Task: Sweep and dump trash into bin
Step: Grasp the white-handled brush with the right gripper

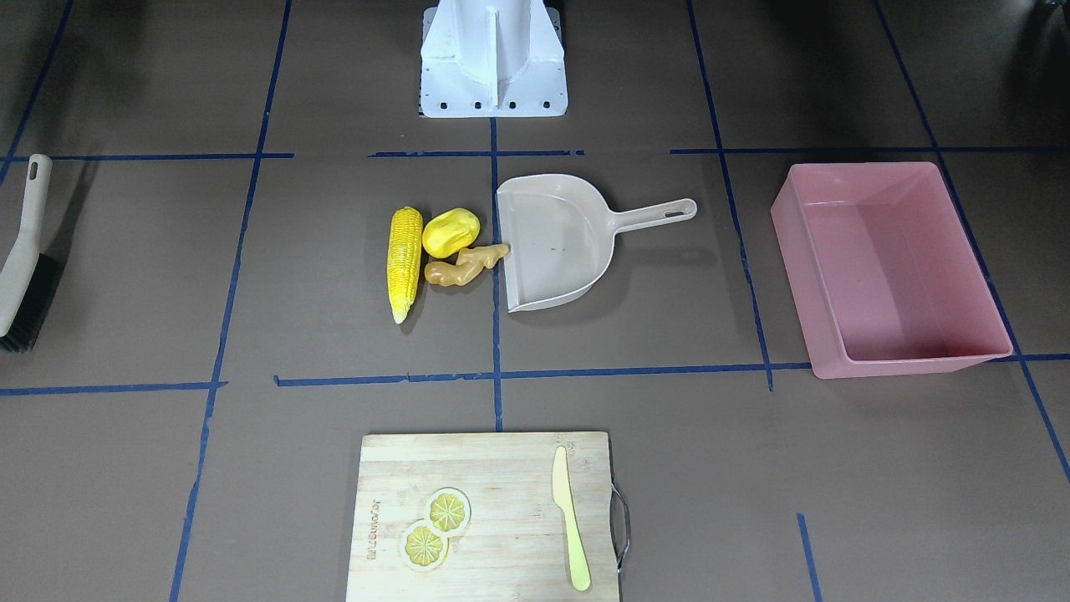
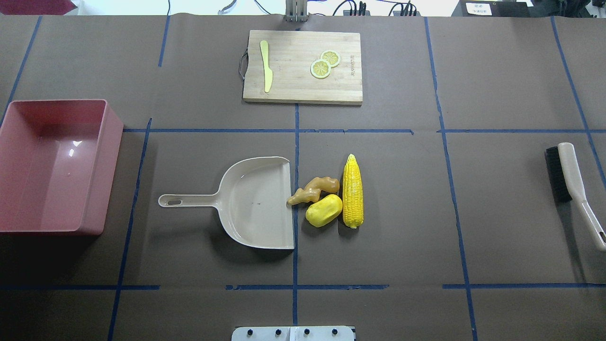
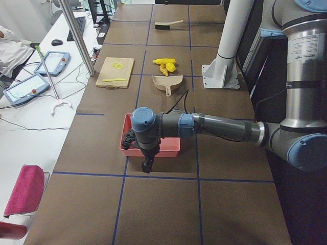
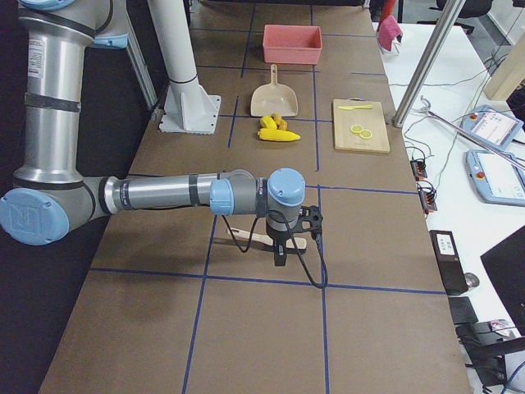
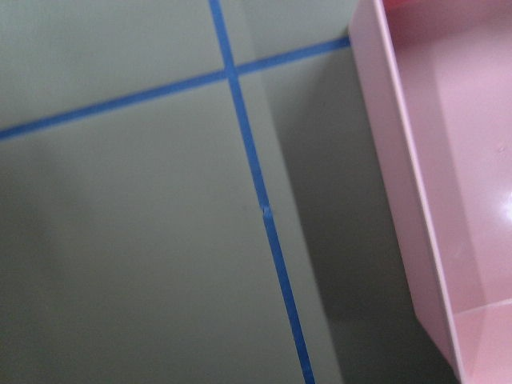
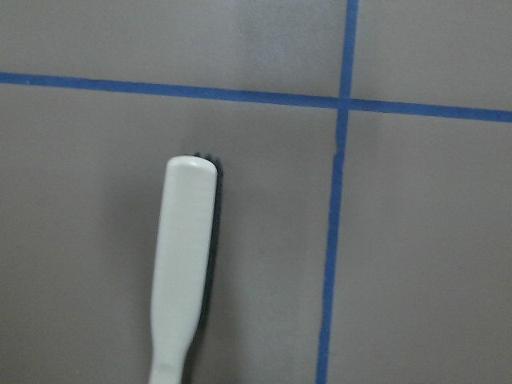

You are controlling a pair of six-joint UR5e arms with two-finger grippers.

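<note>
Brown tabletop (image 1: 669, 418), front view: ridged corn cob (image 1: 405, 261), lumpy yellow vegetable (image 1: 450, 232) and knobbly ginger root (image 1: 464, 266) are lying beside the dustpan (image 1: 556, 242), apart from the glossy pink bin (image 1: 886, 267). Side views: left gripper (image 3: 147, 166) is hanging by the bin, right gripper (image 4: 280, 254) over the brush (image 4: 250, 237), both far from the corn cob; both are empty; I cannot tell whether they are open or closed.

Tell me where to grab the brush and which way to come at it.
Grip the brush by the slim beige handle behind the bristles, coming straight down from above with the jaws across its narrow width. It lies on the table with the bristles pointing toward the middle, so both long handle edges look free.
</note>
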